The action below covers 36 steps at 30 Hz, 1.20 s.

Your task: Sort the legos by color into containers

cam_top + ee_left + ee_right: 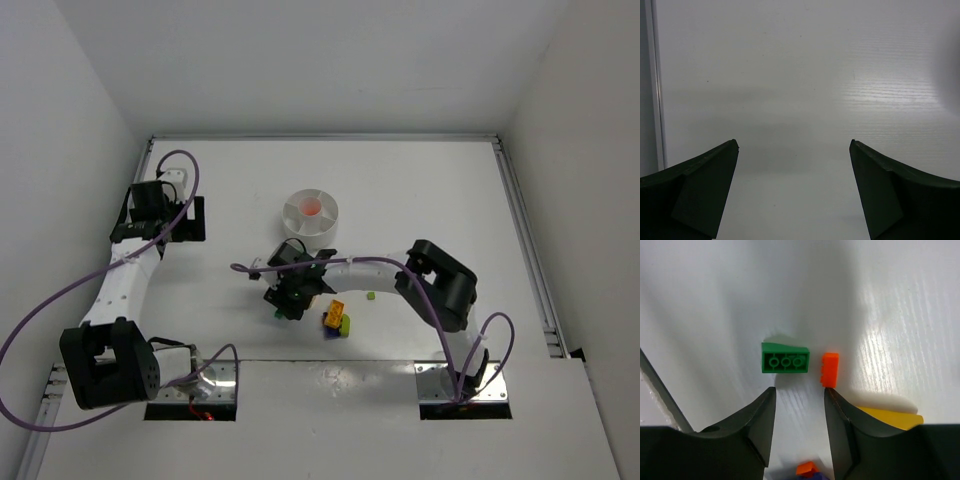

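The right arm's fingers (pixel 747 432) are hovering low over the table (pixel 715 300), standing partway apart with nothing between them. The green lego (pixel 785 358) is lying flat just ahead of their tips, and a small red-orange lego (pixel 830 370) is sitting just beside it, not touching. A yellow lego (pixel 892 416) is peeking out behind the right-hand finger. In the top view the white dish (pixel 320 230) is sitting beyond the arm, with one orange piece (pixel 311 208) resting in its centre well. A cluster of yellow, purple and lime legos (pixel 336 318) is lying nearer the bases. The left arm's fingers (pixel 700 185) are standing wide over the table, holding nothing. The step in hand is seemingly lining up on the green lego. The next move is likely calling for easing forward and down so the fingers straddle it alone, without nudging its red-orange neighbour
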Motion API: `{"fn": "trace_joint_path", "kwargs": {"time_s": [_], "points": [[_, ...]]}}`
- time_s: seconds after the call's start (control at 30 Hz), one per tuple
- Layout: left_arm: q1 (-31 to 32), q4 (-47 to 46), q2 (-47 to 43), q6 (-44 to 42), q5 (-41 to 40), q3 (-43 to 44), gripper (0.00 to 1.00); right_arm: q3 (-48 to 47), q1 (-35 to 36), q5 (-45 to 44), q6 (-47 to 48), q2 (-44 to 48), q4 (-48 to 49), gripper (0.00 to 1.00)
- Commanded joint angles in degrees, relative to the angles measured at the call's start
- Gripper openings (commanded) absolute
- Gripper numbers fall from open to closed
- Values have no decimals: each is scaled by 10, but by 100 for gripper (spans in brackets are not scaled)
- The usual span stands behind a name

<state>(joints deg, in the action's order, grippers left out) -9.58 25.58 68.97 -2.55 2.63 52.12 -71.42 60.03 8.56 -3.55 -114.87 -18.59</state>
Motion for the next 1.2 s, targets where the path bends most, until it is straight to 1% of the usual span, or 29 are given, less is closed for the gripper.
{"fn": "trace_joint_path", "kwargs": {"time_s": [0.0,0.1,0.23,0.33,0.73,0.83,1.0,1.17], "points": [[-5,-17,-16,-2,-4,-2,100,7,-4,-33,-24,-37,-23,44],[-5,-17,-16,-2,-4,-2,100,7,-4,-46,-29,-43,-23,41],[-5,-17,-16,-2,-4,-2,100,-4,-4,-64,-35,-54,-29,41],[-5,-17,-16,-2,-4,-2,100,-21,-4,-76,-41,-66,-39,48],[-5,-17,-6,-2,1,4,100,-48,-4,-105,-46,-83,-51,48],[-5,-17,-6,-2,6,4,100,-59,2,-105,-46,-89,-57,46],[-5,-17,-1,-2,6,4,100,-59,2,-105,-41,-99,-57,43],[-5,-17,-1,3,6,9,100,-49,-4,-105,-36,-105,-57,39]]}}
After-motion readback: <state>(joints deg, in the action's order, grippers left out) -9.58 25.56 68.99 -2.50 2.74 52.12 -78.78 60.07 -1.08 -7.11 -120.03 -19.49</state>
